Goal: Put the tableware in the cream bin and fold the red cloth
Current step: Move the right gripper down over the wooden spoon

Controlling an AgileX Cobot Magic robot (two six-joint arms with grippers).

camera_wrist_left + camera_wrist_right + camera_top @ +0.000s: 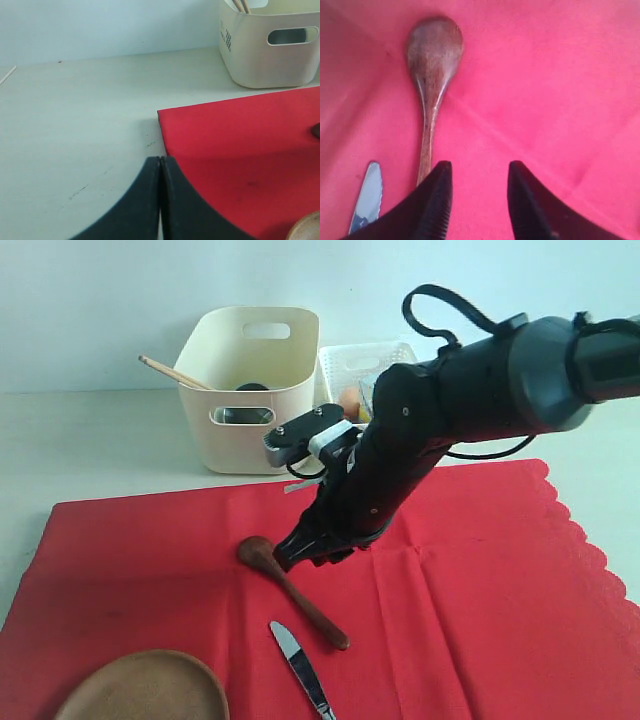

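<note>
We judge the step in hand to be picking up the dark wooden spoon (pixel 295 595). It lies flat on the red cloth (pixel 480 580), its bowl toward the cream bin (pixel 250 390) and its handle running toward the near edge. The right claw (pixel 300 552) hangs low over the cloth with its jaws parted and nothing between them. The left claw (pixel 160 200) is clenched on nothing above the table (pixel 75 125) by the cloth's corner, well apart from the work. In the right wrist view the handle runs along the outer face of 1 finger (pixel 437 200) rather than into the gap, and the bowl sits ahead of the tips, so the claw is beside the spoon, not around it. To do this well, we would shift the claw sideways until the handle is centred between the jaws and keep them square across the narrow neck. Then we would lower it until the pads flank the wood and close without gathering fabric (a pinched cloth would likely drag the metal knife (pixel 300 670) and the brown wooden plate (pixel 145 685), both just nearby). The tips are clear of the cloth, but any descent should be gentle. The 2 wooden chopsticks (pixel 172 372) lean out of the bin.
</note>
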